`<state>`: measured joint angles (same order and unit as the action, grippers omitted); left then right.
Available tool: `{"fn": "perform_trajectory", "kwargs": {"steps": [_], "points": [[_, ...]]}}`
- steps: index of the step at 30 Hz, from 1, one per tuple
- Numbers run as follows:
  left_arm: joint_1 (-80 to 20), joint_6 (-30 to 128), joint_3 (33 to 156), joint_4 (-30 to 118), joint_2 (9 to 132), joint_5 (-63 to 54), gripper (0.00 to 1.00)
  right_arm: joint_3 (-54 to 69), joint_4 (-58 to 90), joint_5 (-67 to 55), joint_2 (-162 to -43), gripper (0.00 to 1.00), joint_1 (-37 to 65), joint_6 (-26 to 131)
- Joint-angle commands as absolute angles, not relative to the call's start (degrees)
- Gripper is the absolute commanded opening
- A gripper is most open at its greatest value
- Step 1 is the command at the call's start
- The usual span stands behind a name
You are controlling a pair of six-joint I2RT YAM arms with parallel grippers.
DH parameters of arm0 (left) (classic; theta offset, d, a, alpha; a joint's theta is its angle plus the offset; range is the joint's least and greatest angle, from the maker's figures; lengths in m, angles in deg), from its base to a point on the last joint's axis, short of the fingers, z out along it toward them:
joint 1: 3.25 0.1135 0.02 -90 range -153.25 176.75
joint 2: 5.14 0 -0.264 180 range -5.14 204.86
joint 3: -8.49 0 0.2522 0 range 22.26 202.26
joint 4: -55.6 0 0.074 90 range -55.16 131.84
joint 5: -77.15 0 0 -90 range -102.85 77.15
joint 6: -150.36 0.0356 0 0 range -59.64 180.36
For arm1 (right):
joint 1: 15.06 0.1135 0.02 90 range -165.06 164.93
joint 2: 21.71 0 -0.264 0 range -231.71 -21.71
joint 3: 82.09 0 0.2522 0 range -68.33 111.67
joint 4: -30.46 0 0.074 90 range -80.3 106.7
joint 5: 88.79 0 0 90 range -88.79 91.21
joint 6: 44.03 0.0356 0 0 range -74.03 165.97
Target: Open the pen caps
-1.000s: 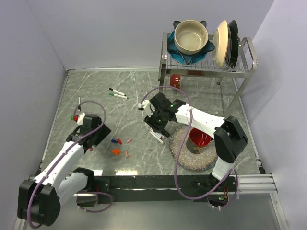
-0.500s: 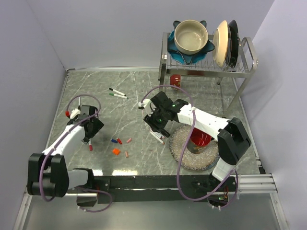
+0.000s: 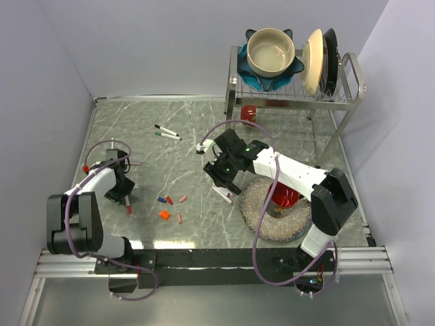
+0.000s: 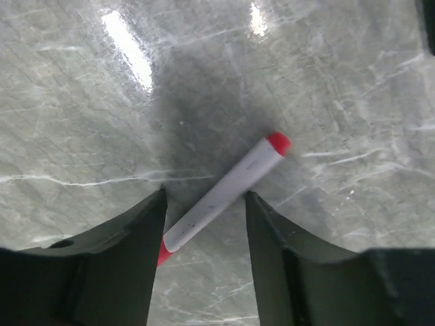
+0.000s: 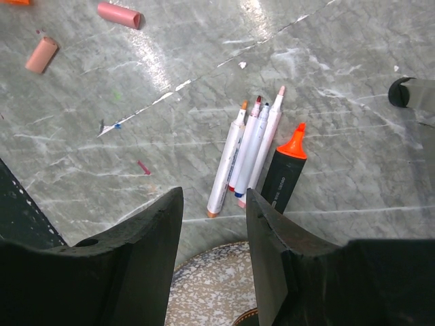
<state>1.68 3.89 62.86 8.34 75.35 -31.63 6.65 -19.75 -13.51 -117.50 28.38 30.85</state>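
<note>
Marble table (image 3: 190,129): left gripper (image 4: 205,198) spread, empty, astride the marker (image 4: 234,178). Red cap (image 4: 277,142) at 2 o'clock looks light and slippery; you'd pinch it squarely.

Five loose caps lie flat and apart. The chunky orange cap (image 3: 164,214) sits second lowest. The blue cap (image 3: 162,200) and red cap (image 3: 169,200) lie side by side at its 12 o'clock. One pink cap (image 3: 183,198) lies at 2 o'clock, the other pink cap (image 3: 179,219) at 4 o'clock.
</note>
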Motion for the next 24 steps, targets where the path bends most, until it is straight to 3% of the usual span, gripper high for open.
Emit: {"fn": "perform_trajectory", "kwargs": {"steps": [1, 13, 20, 24], "points": [[1.85, 3.14, 64.0, 8.27, 79.5, -26.91, 0.47, 7.08, -18.81, -14.17, -113.99, 0.5, 27.83, 30.23], [1.94, 4.81, 63.48, 9.67, 76.96, -24.71, 0.01, 6.91, -18.98, -15.31, -113.99, 0.5, 27.74, 29.97], [1.85, 8.15, 58.56, 16.69, 58.19, -21.21, 0.01, 5.32, -18.63, -22.95, -111.01, 0.5, 27.74, 26.46], [1.76, 12.53, 51.81, 26.35, 46.48, -8.59, 0.01, 3.75, -17.49, -28.83, -108.12, 0.5, 27.65, 25.14]]}}
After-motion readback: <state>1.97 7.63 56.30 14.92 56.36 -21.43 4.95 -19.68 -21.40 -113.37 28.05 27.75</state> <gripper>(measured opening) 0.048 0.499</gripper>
